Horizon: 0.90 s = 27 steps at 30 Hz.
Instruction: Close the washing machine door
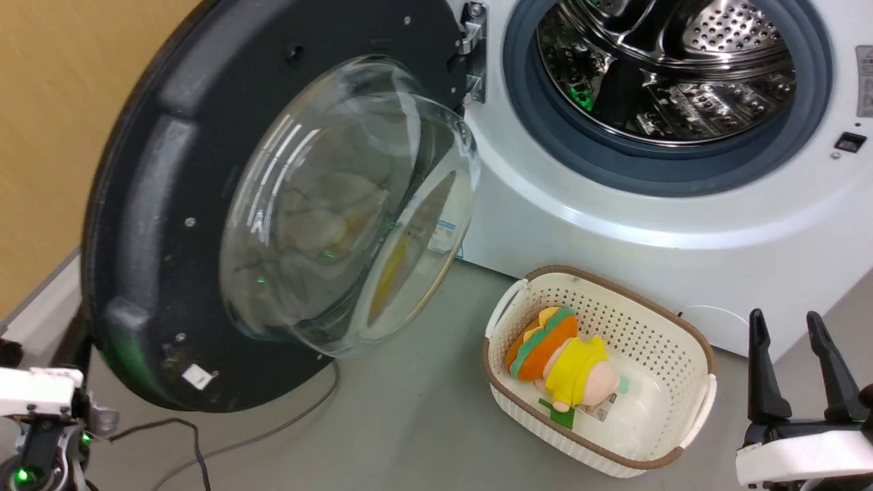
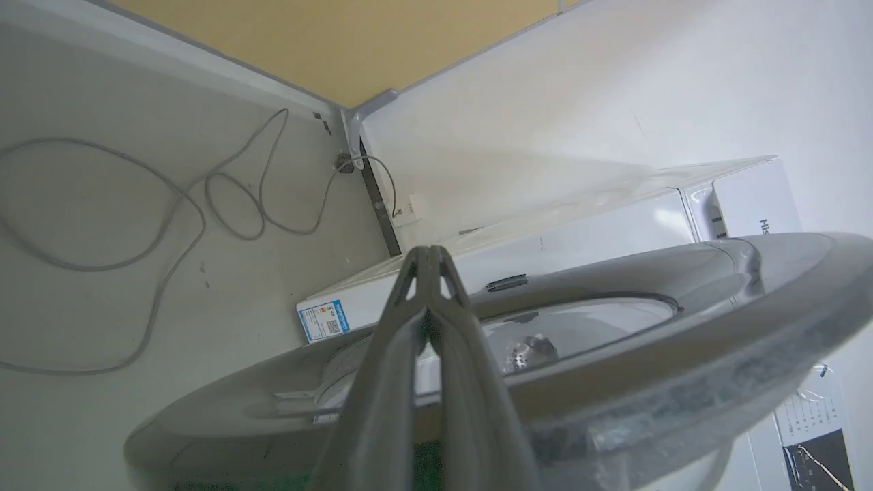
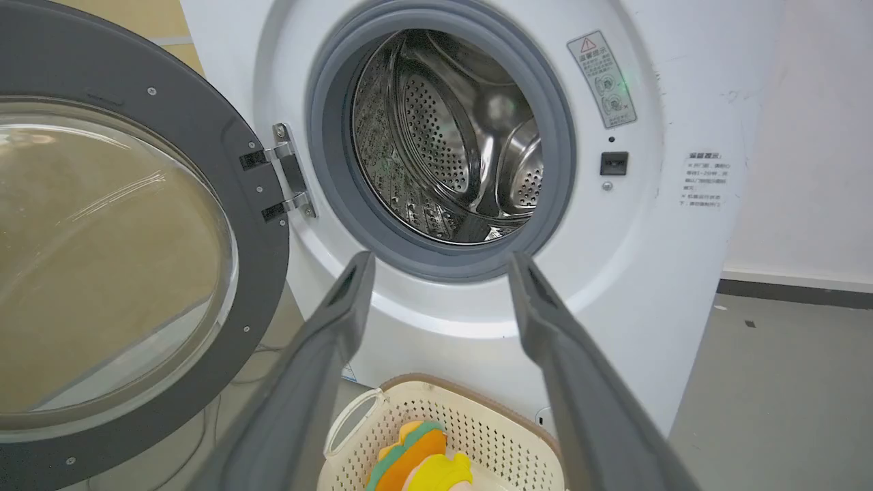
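The washing machine door (image 1: 170, 204) is hanging open at nine o'clock. The closed left tool (image 2: 428, 256) is sitting behind it, so pushing steadily toward three o'clock seems best; the right tool (image 1: 784, 319) is gaping empty.

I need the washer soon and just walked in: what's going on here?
The washing machine door is wide open, not yet closed. The robot's left gripper, shut, sits by the door's outer face; contact is unclear. Its right gripper hangs open, holding nothing, near a basket with a plush toy.
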{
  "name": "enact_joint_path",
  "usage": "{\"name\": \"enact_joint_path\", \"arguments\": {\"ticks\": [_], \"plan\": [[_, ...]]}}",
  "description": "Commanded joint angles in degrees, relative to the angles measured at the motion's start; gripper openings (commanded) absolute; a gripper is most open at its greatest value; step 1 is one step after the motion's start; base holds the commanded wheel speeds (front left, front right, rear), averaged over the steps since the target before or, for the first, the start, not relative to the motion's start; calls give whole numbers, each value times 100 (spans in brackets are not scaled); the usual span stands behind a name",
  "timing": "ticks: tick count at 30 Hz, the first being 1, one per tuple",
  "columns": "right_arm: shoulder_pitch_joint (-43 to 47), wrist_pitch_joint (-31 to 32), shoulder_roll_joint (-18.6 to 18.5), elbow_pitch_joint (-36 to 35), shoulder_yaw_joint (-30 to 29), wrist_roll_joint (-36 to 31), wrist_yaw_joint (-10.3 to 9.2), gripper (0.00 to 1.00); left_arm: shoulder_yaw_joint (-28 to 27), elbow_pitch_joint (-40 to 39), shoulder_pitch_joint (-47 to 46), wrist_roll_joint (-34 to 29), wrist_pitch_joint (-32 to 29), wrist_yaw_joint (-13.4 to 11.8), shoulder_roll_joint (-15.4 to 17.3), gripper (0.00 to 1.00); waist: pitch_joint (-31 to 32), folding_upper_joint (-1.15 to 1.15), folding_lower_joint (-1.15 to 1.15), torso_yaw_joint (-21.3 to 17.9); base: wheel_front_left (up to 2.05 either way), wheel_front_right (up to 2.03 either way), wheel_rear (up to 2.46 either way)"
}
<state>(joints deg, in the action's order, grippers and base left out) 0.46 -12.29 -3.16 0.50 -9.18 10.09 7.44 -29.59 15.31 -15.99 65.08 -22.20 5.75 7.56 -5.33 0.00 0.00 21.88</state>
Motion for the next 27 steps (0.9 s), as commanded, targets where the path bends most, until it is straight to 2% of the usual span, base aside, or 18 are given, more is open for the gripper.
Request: {"name": "enact_joint_path", "arguments": {"ticks": [1,9,17,21,27], "plan": [[-106,-49,24,2,-33,62,4,100,47,-50,89,181,-102,57,-28,0,-4,0,0,31,0,0,0],[-144,-145,26,9,-115,139,4,100,918,-938,750,944,-818,107,-114,0,-39,0,0,215,0,0,0],[-176,-240,28,25,-149,229,4,100,1852,-1836,1249,1616,-1198,157,-139,0,-27,0,0,200,0,0,0],[-184,-271,28,30,-169,234,5,100,2390,-2369,1343,1843,-1284,173,-134,0,-23,0,0,73,0,0,0],[-247,-271,28,34,-136,210,5,100,3230,-2805,1335,1724,-1158,173,-54,0,-8,0,0,-338,0,0,0]]}}
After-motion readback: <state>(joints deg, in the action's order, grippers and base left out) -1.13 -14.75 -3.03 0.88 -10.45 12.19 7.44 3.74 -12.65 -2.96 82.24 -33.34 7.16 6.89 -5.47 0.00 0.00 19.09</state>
